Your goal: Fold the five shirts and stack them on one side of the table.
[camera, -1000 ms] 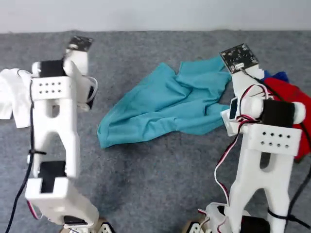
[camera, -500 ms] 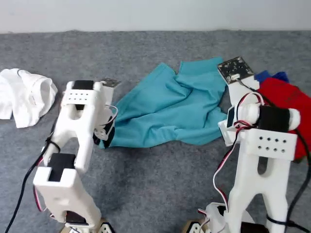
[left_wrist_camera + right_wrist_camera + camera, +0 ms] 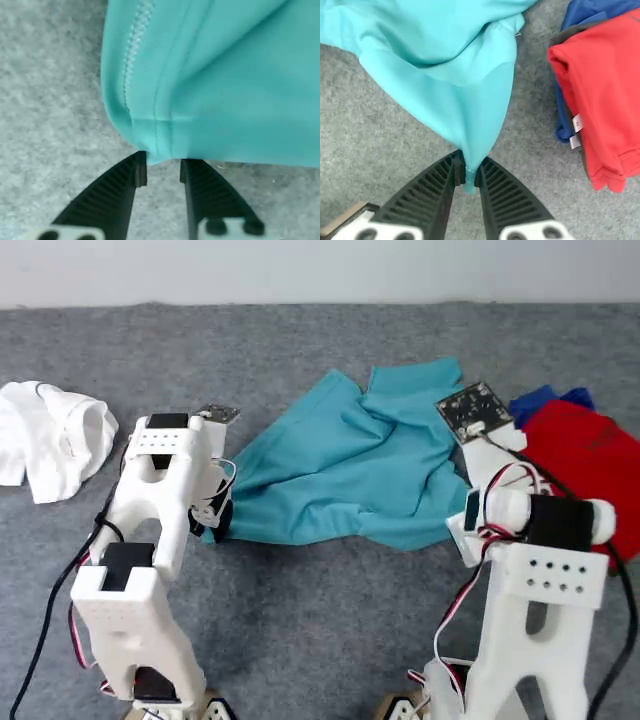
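A crumpled teal shirt (image 3: 340, 470) lies spread across the middle of the grey table. In the left wrist view my left gripper (image 3: 162, 170) stands open at the table surface, with the teal shirt's hemmed corner (image 3: 160, 145) just between its fingertips. From above, that gripper (image 3: 215, 525) is at the shirt's near left corner. My right gripper (image 3: 468, 172) is shut on a pinched fold of the teal shirt (image 3: 445, 50) at its near right edge.
A folded red shirt (image 3: 585, 460) rests on a blue shirt (image 3: 540, 400) at the right side, close to my right arm. A bunched white shirt (image 3: 50, 435) lies at the far left. Bare grey table stretches along the front.
My left arm shifted slightly to the teal shirt's near left corner and lowered. The right arm drew its edge of the shirt slightly nearer.
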{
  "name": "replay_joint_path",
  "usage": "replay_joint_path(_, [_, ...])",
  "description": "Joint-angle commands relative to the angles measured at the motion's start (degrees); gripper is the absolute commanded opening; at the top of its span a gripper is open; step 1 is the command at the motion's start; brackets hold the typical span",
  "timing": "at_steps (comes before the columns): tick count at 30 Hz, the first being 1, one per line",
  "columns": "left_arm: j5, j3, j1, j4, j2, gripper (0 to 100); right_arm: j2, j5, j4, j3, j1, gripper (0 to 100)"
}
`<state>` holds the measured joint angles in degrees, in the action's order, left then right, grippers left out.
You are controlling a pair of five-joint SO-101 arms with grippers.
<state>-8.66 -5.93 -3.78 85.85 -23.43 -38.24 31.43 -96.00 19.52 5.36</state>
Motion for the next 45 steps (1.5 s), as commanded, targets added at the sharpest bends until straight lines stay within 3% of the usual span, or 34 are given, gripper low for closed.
replay_joint_path(1, [-2.2, 0.7, -0.1, -1.3, 0.9, 12, -2.2, 0.6, 1.0, 0.6, 0.4, 0.9])
replay_joint_path(5, [-2.5, 0.7, -0.2, -5.2, -1.7, 12, -3.1, 0.4, 0.9, 0.6, 0.4, 0.9])
replay_joint_path(10, [-2.8, 0.7, 1.8, -6.2, -5.1, 1, -3.9, 0.4, 0.5, 0.6, 0.4, 0.9])
replay_joint_path(15, [-2.7, 0.8, 2.1, -5.6, -3.3, 1, -3.9, 0.4, 0.5, 0.7, 0.4, 0.9])
replay_joint_path(29, [-2.9, 0.7, 1.8, 14.8, 36.3, 1, -8.6, 0.3, -2.0, -3.5, 0.8, 0.9])
replay_joint_path(35, [-2.8, -4.8, 1.8, 14.8, 51.0, 1, -20.4, -0.8, -5.0, -8.4, 1.1, 0.9])
replay_joint_path(45, [-6.5, -10.2, 1.8, 14.7, 64.6, 1, -35.3, -3.8, -5.4, -11.5, 12.8, 0.8])
